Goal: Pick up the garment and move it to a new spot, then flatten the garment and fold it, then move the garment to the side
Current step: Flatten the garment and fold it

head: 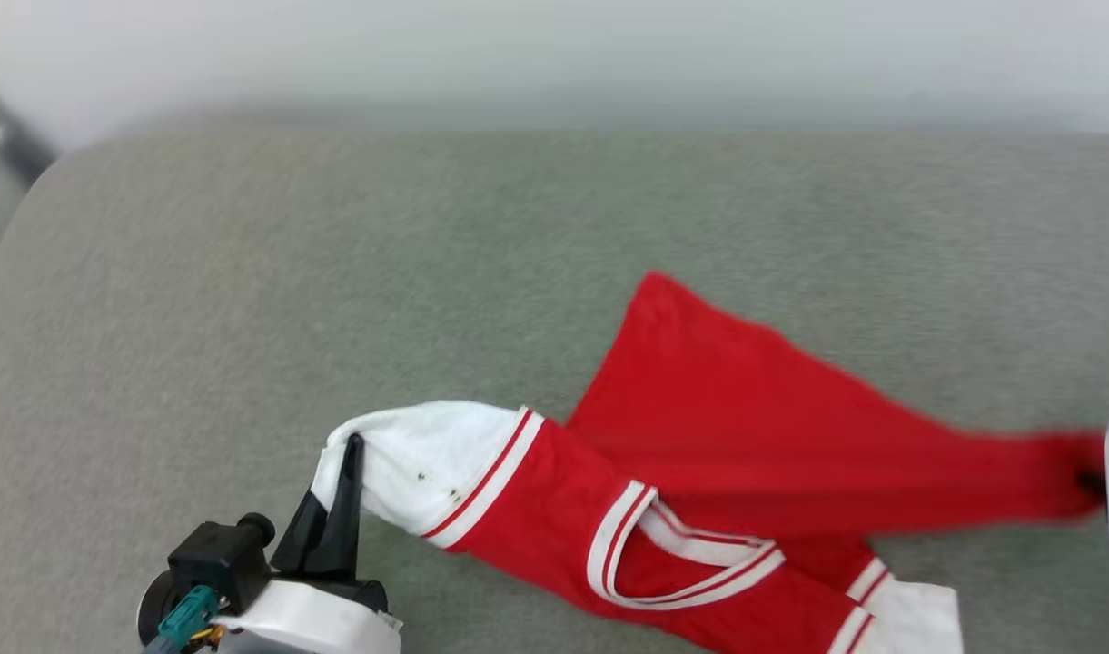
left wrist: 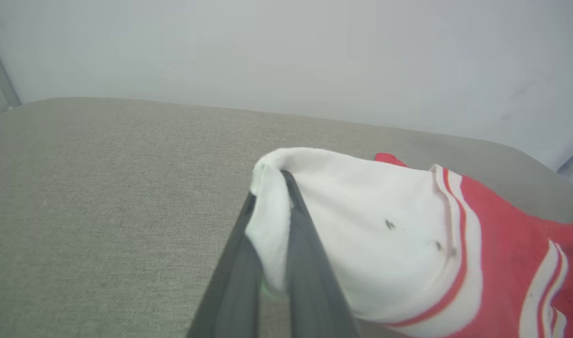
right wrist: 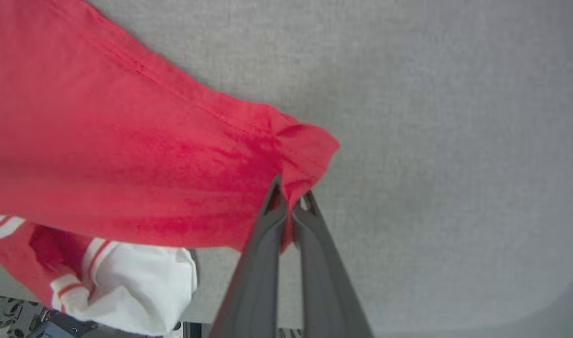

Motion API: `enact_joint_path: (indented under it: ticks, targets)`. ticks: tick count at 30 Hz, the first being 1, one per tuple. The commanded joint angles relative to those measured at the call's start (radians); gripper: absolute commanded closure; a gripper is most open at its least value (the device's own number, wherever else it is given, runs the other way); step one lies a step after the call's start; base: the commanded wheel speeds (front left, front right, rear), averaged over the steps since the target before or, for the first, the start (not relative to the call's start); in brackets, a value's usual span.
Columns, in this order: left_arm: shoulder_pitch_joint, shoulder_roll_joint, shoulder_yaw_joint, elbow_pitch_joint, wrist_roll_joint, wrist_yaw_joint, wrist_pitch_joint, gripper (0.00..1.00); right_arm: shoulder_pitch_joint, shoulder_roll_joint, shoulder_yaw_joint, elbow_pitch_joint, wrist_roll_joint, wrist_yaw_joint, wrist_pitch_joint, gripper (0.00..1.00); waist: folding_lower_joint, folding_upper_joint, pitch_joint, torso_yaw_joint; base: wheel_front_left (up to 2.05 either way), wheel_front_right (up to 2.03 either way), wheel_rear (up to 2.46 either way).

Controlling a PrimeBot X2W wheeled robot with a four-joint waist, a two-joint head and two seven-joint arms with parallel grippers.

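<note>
**Head view: red jersey strung between two clamped grippers**

A grey woven tabletop spreads out to a pale wall at the far side. The garment, a bright red jersey, sits on the near right part of this surface and is pulled out lengthwise between the two arms. Its red body fans out to a point on the far side.

The left gripper is at the near left, with its two dark fingers pinched together on the cuff end of a white sleeve. From there the jersey runs off to the right of that gripper. The right gripper is at the right edge of the scene. Its fingers are closed on a bunched red hem corner, and the cloth runs back from them to the left in a taut band.

Red and white striped trim marks where the held sleeve joins the body. A white neckline with red stripes lies open at the near middle. A second white sleeve rests at the near right edge. In the left wrist view, a few small dark specks dot the held sleeve.
</note>
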Motion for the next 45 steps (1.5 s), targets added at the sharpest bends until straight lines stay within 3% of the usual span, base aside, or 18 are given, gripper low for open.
enact_joint_path:
  ticks: [1,6,12,13,14,15,20,25,27,36,45]
  targets:
    - [0.02,0.011,0.008,-0.009,-0.002,0.008,0.008,1.0,0.082,0.007,-0.017,-0.024,0.012,-0.001,0.003,1.0,0.0,0.0,-0.08,-0.085,0.0,0.0,0.0]
    - [0.057,0.041,0.03,-0.031,-0.014,0.025,0.039,1.0,0.343,0.057,-0.048,-0.1,0.034,-0.001,-0.006,1.0,0.0,0.0,-0.118,-0.145,0.0,0.0,0.0]
    - [0.086,0.067,0.041,-0.06,-0.02,0.038,0.073,1.0,0.534,0.161,-0.042,-0.113,0.046,-0.001,-0.046,1.0,0.0,0.0,-0.12,-0.183,0.0,0.0,0.0]
    - [0.087,0.071,0.041,-0.063,-0.02,0.039,0.08,1.0,0.544,0.18,-0.04,-0.111,0.056,-0.001,-0.06,0.87,0.0,0.0,-0.117,-0.185,0.0,0.0,0.0]
    - [0.087,0.074,0.041,-0.066,-0.021,0.04,0.085,1.0,0.544,0.192,-0.039,-0.117,0.059,-0.001,-0.089,0.0,0.0,0.0,-0.114,-0.188,0.0,0.0,0.0]
    - [0.086,0.082,0.039,-0.077,-0.022,0.042,0.102,1.0,0.514,0.206,-0.032,-0.137,0.062,-0.001,-0.201,0.0,0.0,0.0,-0.099,-0.193,0.0,0.0,0.0]
    - [0.07,0.087,0.034,-0.091,-0.019,0.044,0.114,1.0,0.416,0.179,-0.006,-0.16,0.053,-0.001,-0.428,0.0,0.0,0.0,-0.067,-0.186,0.0,0.0,0.0]
    - [0.038,0.085,0.02,-0.098,-0.014,0.035,0.119,1.0,0.26,0.174,0.039,-0.118,0.07,-0.001,-0.554,0.0,0.0,0.0,-0.019,-0.165,0.0,0.0,0.0]
    - [-0.002,0.079,0.001,-0.094,-0.006,0.02,0.12,1.0,0.133,0.168,0.112,-0.067,0.089,-0.001,-0.477,0.0,0.0,0.0,0.026,-0.131,0.0,0.0,0.0]
    - [-0.123,0.041,-0.06,-0.048,0.011,-0.027,0.097,1.0,-0.104,0.184,0.249,0.018,0.058,-0.001,-0.142,0.0,0.0,0.0,0.128,-0.029,0.0,0.0,0.0]
    - [-0.207,-0.009,-0.107,0.038,0.012,-0.069,0.047,1.0,-0.227,0.2,0.388,0.194,0.078,-0.001,-0.022,0.0,0.0,0.0,0.192,0.041,0.0,0.0,0.0]
